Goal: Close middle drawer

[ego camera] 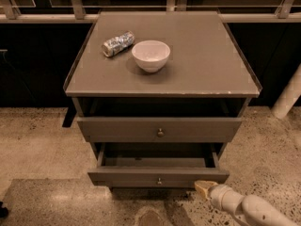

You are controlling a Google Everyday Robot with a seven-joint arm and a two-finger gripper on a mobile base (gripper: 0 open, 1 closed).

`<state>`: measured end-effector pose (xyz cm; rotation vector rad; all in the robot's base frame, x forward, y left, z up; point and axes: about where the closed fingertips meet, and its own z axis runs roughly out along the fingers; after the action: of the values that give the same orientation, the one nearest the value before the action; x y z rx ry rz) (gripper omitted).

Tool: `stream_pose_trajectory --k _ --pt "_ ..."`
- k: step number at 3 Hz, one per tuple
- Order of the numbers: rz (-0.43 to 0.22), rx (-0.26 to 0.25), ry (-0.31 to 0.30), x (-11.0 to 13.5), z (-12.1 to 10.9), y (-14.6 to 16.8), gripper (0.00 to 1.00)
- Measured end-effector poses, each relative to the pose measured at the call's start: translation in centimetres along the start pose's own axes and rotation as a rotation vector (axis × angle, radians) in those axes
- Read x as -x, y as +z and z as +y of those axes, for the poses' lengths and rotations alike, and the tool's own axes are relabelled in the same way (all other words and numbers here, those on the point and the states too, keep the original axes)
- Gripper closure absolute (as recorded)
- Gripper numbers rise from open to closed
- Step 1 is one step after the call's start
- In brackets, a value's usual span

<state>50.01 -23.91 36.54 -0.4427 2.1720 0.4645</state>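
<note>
The middle drawer point(159, 175) is a slim grey-brown front with a small round knob point(159, 181). It stands pulled partly out of the cabinet, and its inside looks empty. My gripper point(205, 189) comes in from the lower right on a white arm point(244, 207). Its tan tip is at the lower right corner of the drawer front, touching it or nearly so.
Above is a wider, taller drawer front point(160, 129) with a knob, slightly out. On the cabinet top point(202, 55) stand a white bowl point(151, 55) and a crushed can point(117, 43) lying on its side. A white post point(288, 98) stands at the right. The floor is speckled stone.
</note>
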Motion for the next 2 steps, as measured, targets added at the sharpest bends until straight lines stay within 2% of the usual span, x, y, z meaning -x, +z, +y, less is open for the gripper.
stream_pose_trajectory --k 1,2 --pt "0.000 0.000 0.000 -0.1 0.1 -0.1 1.00" --pt "-0.036 -0.002 -0.052 2.7 -0.8 1.7 1.00"
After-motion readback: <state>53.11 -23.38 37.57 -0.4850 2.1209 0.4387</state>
